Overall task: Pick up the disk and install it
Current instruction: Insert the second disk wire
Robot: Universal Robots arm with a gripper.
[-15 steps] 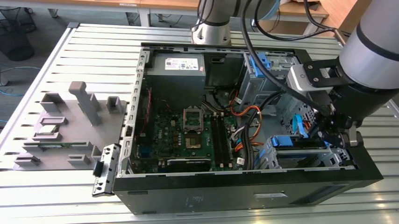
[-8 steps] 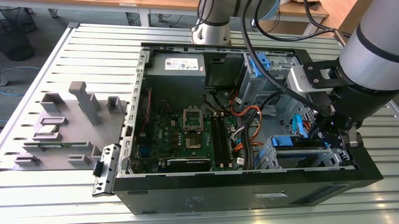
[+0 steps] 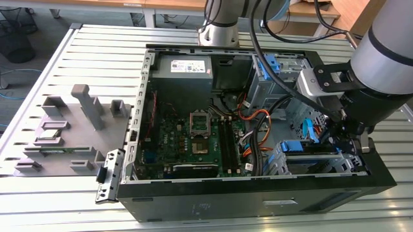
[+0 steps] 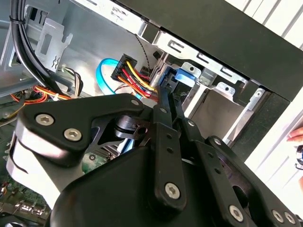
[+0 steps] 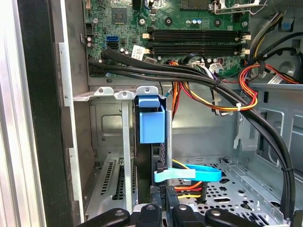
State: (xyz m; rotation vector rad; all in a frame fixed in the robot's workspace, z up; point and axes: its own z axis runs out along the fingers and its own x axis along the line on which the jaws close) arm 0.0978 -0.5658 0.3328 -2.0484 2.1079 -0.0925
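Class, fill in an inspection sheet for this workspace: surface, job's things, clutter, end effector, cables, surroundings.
Surface: slatted metal table.
Job's things: disk, its blue frame standing in the drive cage.
Clutter: grey tray of parts beside the computer case.
End effector: inside the case, close to the disk.
Cables: black bundle, coloured wires, blue cable.
Surroundings: mesh bin on the floor.

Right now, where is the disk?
The disk sits in the metal drive cage at the open computer case's front corner, on the exterior view's right, just below the gripper.
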